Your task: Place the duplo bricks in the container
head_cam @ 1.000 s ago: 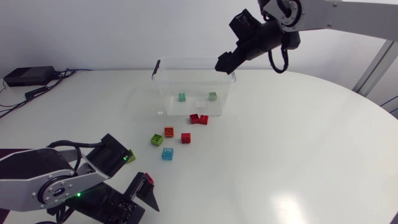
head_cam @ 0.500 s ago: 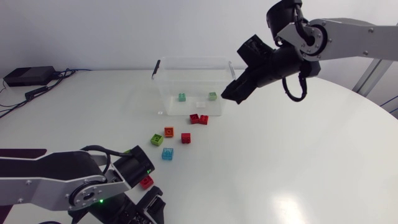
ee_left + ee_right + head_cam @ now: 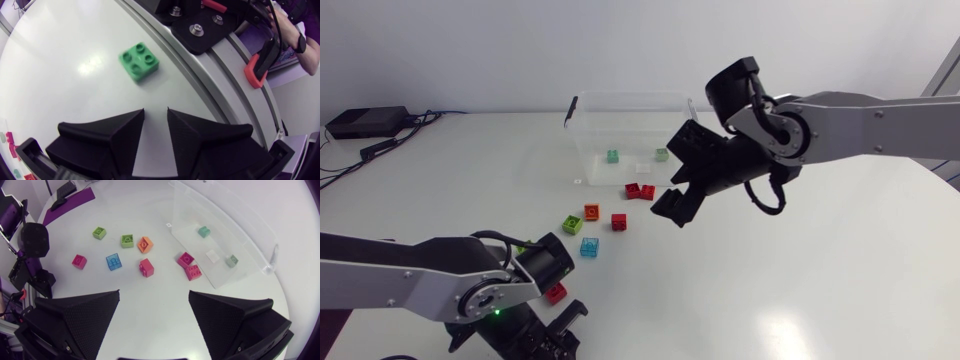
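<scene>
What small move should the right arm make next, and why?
Probably lower the right gripper onto the single red brick. Its fingers stand open and empty, that brick lies almost straight ahead of the gap between them, and it lies outside the container.

Our table (image 3: 820, 280) looks like smooth white laminate with a soft sheen and catches a pale glare toward five o'clock. The container (image 3: 582, 128) at twelve o'clock is clear, glossy plastic. The green brick (image 3: 139, 61) ahead of our left gripper (image 3: 155, 108) is smooth, shiny moulded plastic. Our right gripper (image 3: 154, 292) has matt black fingers with a fine grainy texture. Our right arm (image 3: 880, 125) has satin silver-grey links.
</scene>
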Controlling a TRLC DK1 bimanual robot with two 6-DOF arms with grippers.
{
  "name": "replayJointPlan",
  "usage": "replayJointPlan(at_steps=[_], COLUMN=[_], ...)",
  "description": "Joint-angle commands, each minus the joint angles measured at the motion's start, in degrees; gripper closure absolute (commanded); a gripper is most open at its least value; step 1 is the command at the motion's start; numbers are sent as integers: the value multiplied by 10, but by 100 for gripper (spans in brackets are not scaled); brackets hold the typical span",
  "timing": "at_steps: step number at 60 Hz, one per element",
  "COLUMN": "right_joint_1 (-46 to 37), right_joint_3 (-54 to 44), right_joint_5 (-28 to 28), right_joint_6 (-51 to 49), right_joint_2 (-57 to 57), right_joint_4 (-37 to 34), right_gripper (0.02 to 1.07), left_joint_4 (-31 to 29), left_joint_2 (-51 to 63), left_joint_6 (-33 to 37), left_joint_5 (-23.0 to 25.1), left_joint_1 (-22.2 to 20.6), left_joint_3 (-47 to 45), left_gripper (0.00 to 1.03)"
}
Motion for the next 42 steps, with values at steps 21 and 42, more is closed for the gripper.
replayJointPlan(at_steps=[21, 42], right_joint_1=[27, 116], right_joint_3=[-18, -100], right_joint_5=[11, 5], right_joint_6=[-13, -58], right_joint_2=[50, -9], right_joint_4=[11, -64], right_gripper=[7, 7], left_joint_4=[7, 7], left_joint_2=[11, 14], left_joint_6=[40, 34], left_joint_5=[20, 21], left_joint_1=[74, 124], left_joint_3=[15, 53], left_gripper=[53, 14])
